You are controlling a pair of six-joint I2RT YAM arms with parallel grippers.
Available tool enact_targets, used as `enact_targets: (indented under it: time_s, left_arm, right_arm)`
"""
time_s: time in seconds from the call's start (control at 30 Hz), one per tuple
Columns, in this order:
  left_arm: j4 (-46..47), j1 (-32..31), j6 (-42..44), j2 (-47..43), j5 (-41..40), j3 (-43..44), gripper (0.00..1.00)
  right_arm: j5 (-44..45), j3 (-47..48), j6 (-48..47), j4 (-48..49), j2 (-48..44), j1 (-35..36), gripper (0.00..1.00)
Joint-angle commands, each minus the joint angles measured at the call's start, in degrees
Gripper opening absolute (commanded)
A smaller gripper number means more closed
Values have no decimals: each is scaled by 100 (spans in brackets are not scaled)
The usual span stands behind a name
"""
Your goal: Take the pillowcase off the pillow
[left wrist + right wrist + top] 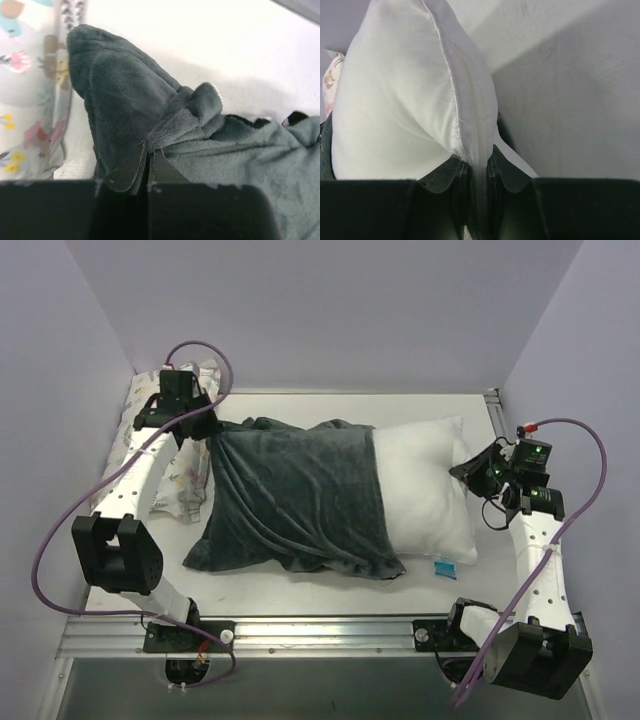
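The pillowcase [290, 495] lies in the middle of the counter [300, 595], plush dark grey-teal side up, with many soft folds. It covers approx. the left two thirds of the pillow [425, 490]. The right part of the pillow sticks out bare and white towards the right arm. A small blue tag [444, 567] sits at the near right corner of the pillow, on the counter.

The left tool [149, 160] is clenched on the pillowcase at its far left corner. In the left wrist view both fingers are pressed together with a pinch of grey plush fabric between them, and the fabric rises into a bump just above. A small black-and-white bit shows at the edge of the fabric on the right of this view; it is prob. the striped side, but it is too small to be sure.

The right tool [475, 165] is grasping the pillow at its right end. The fingers are closed on the sewn seam, and the white cover bulges out above them, esp. on the left.

Beside the left arm, at the far left of the counter, lies a second pillow with pastel animal print [185, 480]. It is partly under the arm and touches the left edge of the pillowcase. Purple cables [45, 540] loop from both arms.
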Motion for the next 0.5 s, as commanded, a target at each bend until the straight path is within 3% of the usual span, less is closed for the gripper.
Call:
enact_targets:
  time_s: [0.0, 0.03, 0.17, 0.2, 0.3, 0.47]
  left_arm:
    - [802, -447, 560, 96, -169, 129, 6]
    - [899, -606, 674, 69, -247, 120, 11]
    - [944, -1186, 736, -228, -449, 102, 70]
    - [935, -1327, 797, -343, -572, 50, 78]
    - [909, -1940, 930, -1001, -1125, -309, 87]
    - [672, -2812, 298, -2372, -2101, -1556, 89]
  right_arm:
    - [1054, -109, -27, 310, -15, -20, 0]
    - [1194, -163, -36, 328, 2, 33, 0]
    - [1494, -470, -194, 381, -33, 375, 0]
    - [1555, -514, -238, 381, -59, 559, 27]
    - [1871, -637, -387, 294, -269, 919, 76]
    - [2206, -559, -633, -58, -621, 1167, 91]
